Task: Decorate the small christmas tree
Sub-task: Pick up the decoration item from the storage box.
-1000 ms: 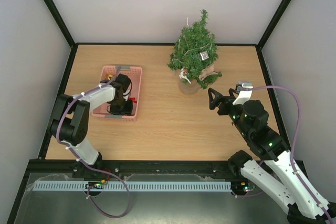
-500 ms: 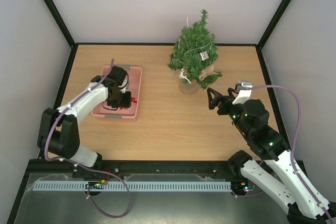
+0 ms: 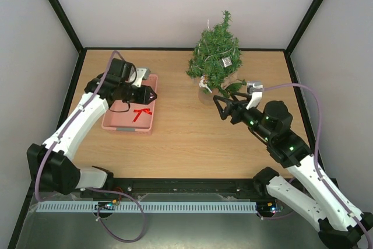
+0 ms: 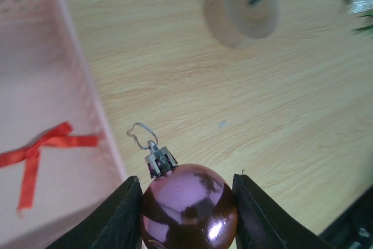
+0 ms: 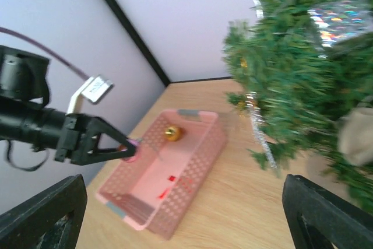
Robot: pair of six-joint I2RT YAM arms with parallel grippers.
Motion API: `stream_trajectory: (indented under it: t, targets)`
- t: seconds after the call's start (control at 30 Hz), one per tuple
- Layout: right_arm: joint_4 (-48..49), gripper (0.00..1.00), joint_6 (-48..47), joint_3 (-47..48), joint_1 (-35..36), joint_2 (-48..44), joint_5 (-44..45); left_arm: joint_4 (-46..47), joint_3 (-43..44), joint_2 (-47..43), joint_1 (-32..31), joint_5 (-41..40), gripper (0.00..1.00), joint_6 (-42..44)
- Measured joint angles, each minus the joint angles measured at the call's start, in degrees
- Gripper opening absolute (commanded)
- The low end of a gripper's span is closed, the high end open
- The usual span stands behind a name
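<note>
The small christmas tree (image 3: 215, 56) stands at the back of the table on a pale round base (image 4: 240, 7). It fills the upper right of the right wrist view (image 5: 303, 68). My left gripper (image 3: 150, 94) hovers over the right edge of the pink basket (image 3: 113, 122), shut on a shiny pink-purple ball ornament (image 4: 187, 208) with a silver cap and loop. My right gripper (image 3: 220, 108) is open and holds nothing, just in front of the tree's base, pointing left. Its fingers (image 5: 44, 214) frame the basket and the held ball (image 5: 129, 150).
A red ribbon bow (image 3: 140, 112) and a gold ball (image 5: 171, 133) lie in the basket. A silver gift box (image 3: 226, 61) and silver bead strings hang on the tree. Walls with black frame bars enclose the table on three sides.
My left arm has lifted out of the basket with the ball and swung up and right to the basket's right edge. My right gripper has moved left to the front of the tree.
</note>
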Motion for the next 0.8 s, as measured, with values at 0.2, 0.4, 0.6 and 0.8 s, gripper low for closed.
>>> stream_trajectory:
  t: [0.2, 0.4, 0.6, 0.8]
  targets:
    - [11.26, 0.71, 1.22, -2.34, 0.39, 3.08, -8.15, 2.1, 2.27, -1.25, -0.39, 10.01, 0.31, 0.85]
    - [21.11, 0.48, -0.37, -2.71, 6.75, 9.6, -10.6, 4.37, 2.34, -2.97, -1.07, 19.96, 0.31, 0.28]
    - [29.73, 0.3, -13.38, -5.6, 11.91, 14.69, -10.21, 8.59, 2.34, -6.01, -1.84, 26.8, 0.31, -2.64]
    - [39.5, 0.29, -24.52, -10.14, 12.02, 17.38, -8.33, 10.71, 1.97, -6.86, -2.4, 30.25, 0.31, -4.61]
